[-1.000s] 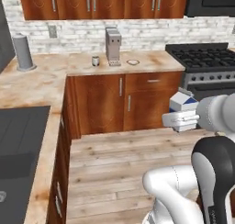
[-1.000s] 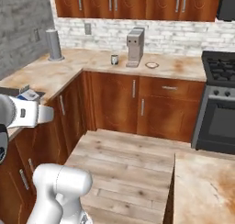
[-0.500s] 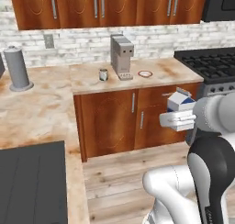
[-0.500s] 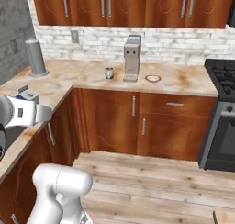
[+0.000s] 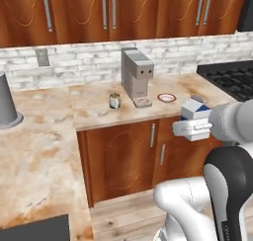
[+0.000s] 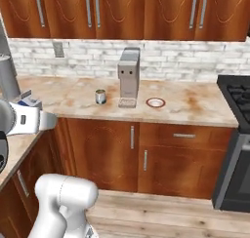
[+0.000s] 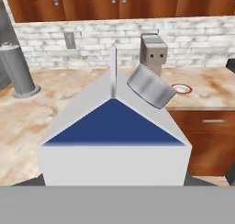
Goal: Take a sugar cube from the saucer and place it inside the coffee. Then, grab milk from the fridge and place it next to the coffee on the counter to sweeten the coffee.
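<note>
Milk, a white gable-top carton with a dark blue band [image 5: 196, 114], sits clamped in the two-finger gripper [image 5: 190, 128] in front of the beige marbled counter [image 5: 94, 109] in the left base view. Right base view adds the teal-grey coffee mug [image 6: 100, 96], the grey boxy coffee machine [image 6: 128, 76] and the red-rimmed white saucer [image 6: 155, 103] in a row. Hand view gives the carton's gable close up.

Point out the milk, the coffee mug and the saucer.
milk [image 5: 196, 112]: left base view, carton's white side, held in the gripper.
coffee mug [image 5: 114, 101]: left base view, outer wall.
saucer [image 6: 155, 103]: right base view, white centre.
</note>
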Motion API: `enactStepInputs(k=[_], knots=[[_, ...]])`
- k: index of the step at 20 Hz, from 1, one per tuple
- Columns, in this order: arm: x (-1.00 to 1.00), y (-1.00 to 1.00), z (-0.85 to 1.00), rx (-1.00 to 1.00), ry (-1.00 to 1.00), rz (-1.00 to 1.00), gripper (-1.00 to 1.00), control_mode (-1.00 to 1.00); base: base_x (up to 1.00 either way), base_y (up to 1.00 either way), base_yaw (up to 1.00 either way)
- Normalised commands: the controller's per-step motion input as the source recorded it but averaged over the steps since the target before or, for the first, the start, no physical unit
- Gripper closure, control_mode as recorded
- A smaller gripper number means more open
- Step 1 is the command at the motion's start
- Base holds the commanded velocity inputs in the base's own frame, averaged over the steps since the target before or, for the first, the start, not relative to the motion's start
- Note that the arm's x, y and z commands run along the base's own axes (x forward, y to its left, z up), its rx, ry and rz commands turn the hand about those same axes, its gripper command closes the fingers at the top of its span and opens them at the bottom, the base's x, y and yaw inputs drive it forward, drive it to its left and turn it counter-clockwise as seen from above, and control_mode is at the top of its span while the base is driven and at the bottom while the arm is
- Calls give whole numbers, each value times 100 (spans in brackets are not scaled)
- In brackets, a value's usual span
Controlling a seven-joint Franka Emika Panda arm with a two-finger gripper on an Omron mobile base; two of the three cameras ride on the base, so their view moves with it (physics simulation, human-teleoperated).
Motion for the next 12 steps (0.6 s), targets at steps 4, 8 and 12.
enactStepInputs(k=[4,8,12], knots=[[0,0,0,0,0,0,100,100,100,-1,-5],[0,0,0,0,0,0,100,100,88,1,13],[0,0,0,0,0,0,100,100,33,1,29]])
